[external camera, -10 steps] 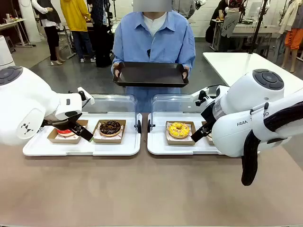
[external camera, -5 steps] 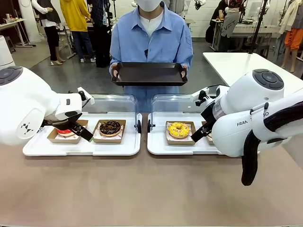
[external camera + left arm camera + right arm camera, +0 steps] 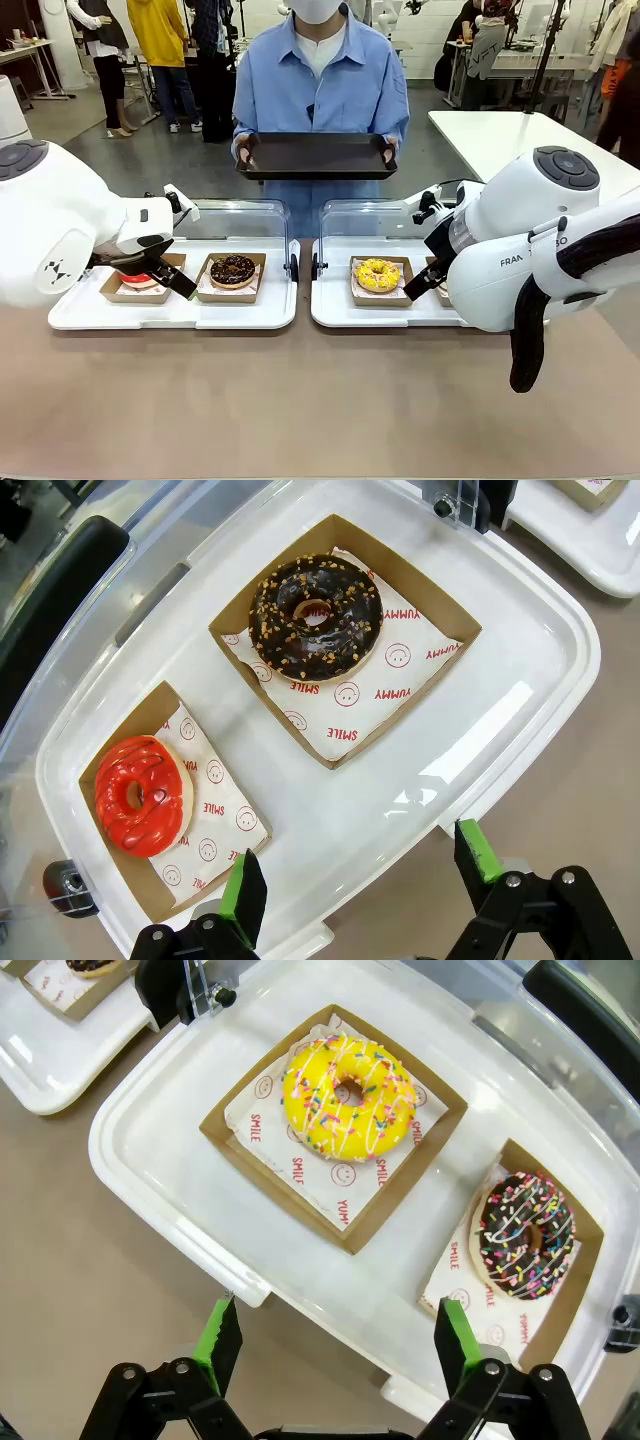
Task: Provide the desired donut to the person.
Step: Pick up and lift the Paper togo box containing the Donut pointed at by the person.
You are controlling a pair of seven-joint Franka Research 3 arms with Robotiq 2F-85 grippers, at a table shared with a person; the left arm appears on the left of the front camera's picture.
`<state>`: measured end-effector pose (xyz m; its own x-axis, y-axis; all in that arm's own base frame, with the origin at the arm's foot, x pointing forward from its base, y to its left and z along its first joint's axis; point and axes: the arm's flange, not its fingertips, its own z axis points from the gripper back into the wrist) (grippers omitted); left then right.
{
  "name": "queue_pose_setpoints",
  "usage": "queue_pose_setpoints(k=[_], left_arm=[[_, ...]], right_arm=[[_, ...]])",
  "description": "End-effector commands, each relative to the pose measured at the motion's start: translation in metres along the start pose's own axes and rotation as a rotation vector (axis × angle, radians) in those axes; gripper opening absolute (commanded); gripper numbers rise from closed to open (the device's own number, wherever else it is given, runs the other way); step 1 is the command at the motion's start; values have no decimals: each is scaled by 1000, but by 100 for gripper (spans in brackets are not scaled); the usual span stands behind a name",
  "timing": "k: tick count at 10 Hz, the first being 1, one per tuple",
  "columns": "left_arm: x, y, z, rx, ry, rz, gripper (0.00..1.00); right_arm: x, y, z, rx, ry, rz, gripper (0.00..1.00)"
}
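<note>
Both arms over the donut trays, nothing picked up.
Left fingers [image 3: 243,898] are spread and empty above the near edge of the left white tray [image 3: 480,770]; red-glazed donut [image 3: 140,795] sits in the box at that tray's left end, nut-topped chocolate donut [image 3: 315,615] in the box beside it. Right fingers [image 3: 222,1340] are also apart and empty above the near edge of the right white tray [image 3: 170,1190]; yellow sprinkled donut [image 3: 350,1098] is in the left box, chocolate sprinkled donut [image 3: 525,1232] in the right box. Person [image 3: 320,80] stands at the far edge of the bench [image 3: 300,400], holding a dark tray [image 3: 316,157] in both hands.
</note>
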<state>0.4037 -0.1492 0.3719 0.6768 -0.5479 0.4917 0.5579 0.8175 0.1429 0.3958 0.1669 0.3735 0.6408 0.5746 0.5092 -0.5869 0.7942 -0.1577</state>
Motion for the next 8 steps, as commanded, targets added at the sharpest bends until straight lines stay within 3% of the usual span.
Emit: queue_pose_setpoints(k=[1,4,6,8], left_arm=[[0,0,0,0,0,0,100],[0,0,0,0,0,0,100],[19,-7,54,-11,78,-93,100],[40,-9,108,-43,90,-99,100]], right_arm=[[0,0,0,0,0,0,100],[0,3,14,-32,20,20,100],[14,8,66,-23,60,-3,100],[29,6,122,10,72,-55,100]])
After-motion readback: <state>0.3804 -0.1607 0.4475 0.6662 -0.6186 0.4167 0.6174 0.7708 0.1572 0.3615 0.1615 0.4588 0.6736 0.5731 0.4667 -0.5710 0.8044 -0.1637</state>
